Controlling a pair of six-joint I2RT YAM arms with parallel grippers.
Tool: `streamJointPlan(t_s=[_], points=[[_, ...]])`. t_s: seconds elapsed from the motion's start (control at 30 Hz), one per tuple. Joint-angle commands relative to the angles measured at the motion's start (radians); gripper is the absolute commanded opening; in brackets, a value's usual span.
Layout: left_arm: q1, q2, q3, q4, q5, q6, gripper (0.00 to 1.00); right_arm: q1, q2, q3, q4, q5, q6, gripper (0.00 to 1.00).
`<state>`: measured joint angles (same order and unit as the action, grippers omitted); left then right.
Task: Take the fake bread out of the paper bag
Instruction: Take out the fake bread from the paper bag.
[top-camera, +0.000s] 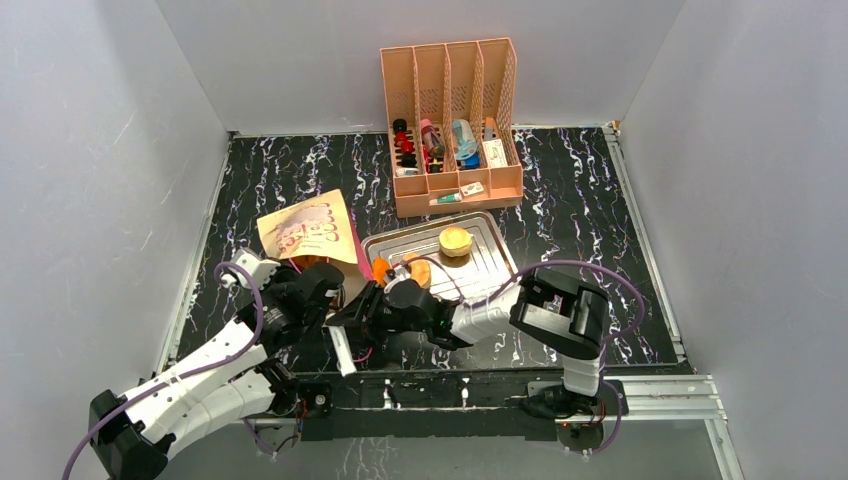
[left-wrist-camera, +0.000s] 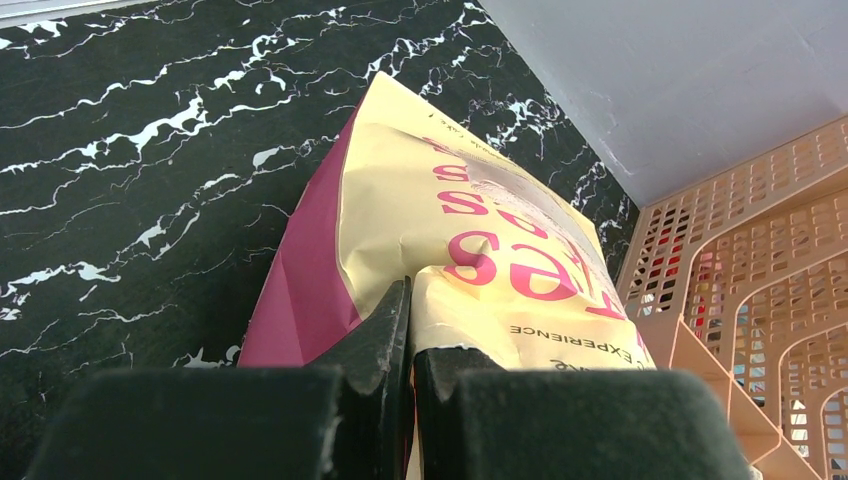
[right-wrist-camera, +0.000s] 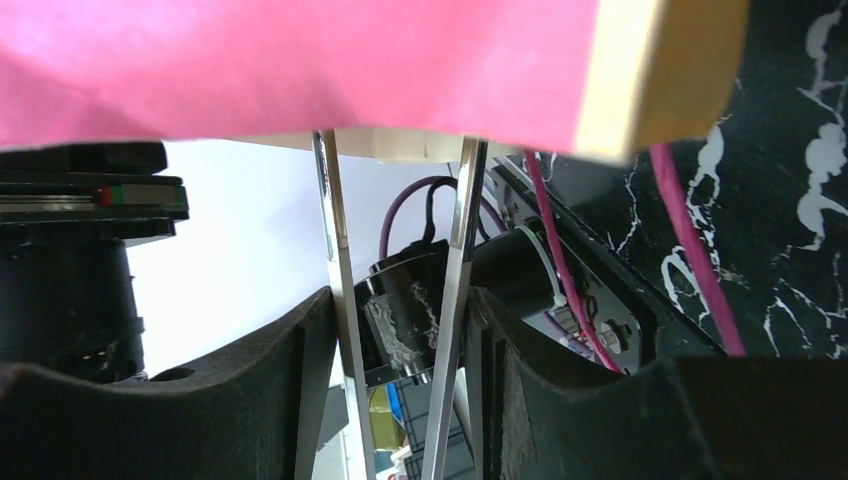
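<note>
My left gripper (left-wrist-camera: 411, 320) pinches the paper bag (left-wrist-camera: 480, 220) by its rim, to steady it lying left of the tray (top-camera: 492, 262). My right gripper (right-wrist-camera: 400, 300) clasps tongs (right-wrist-camera: 335, 230) pointed at the bag's mouth. Two buns sit on the tray.

Found the paper bag (top-camera: 305, 232) at nine o'clock from the surface's middle, tilted, mouth toward five o'clock. Showed a cream-tan face with pink lettering, a magenta side panel and thin pink cord handles (right-wrist-camera: 697, 250). Was pinched at the mouth rim by the left hand (left-wrist-camera: 410, 320), fingers tight together. Spotted two round tan fake breads (top-camera: 455, 241) outside, at three o'clock from the bag.
</note>
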<state>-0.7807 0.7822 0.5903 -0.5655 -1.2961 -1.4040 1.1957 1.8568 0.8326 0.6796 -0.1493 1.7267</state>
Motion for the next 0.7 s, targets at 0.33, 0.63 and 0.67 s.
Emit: streamJointPlan(t_s=[0.33, 0.63, 0.67], points=[[0.003, 0.017, -0.007, 0.05, 0.027, 0.05, 0.0, -0.013, 0.011, 0.024, 0.179, -0.137, 0.015, 0.45], [0.003, 0.005, -0.001, 0.068, 0.018, 0.094, 0.0, -0.013, -0.011, -0.044, 0.208, -0.185, 0.03, 0.45], [0.003, 0.005, -0.001, 0.072, 0.018, 0.098, 0.0, -0.013, -0.015, -0.049, 0.207, -0.188, 0.03, 0.45]])
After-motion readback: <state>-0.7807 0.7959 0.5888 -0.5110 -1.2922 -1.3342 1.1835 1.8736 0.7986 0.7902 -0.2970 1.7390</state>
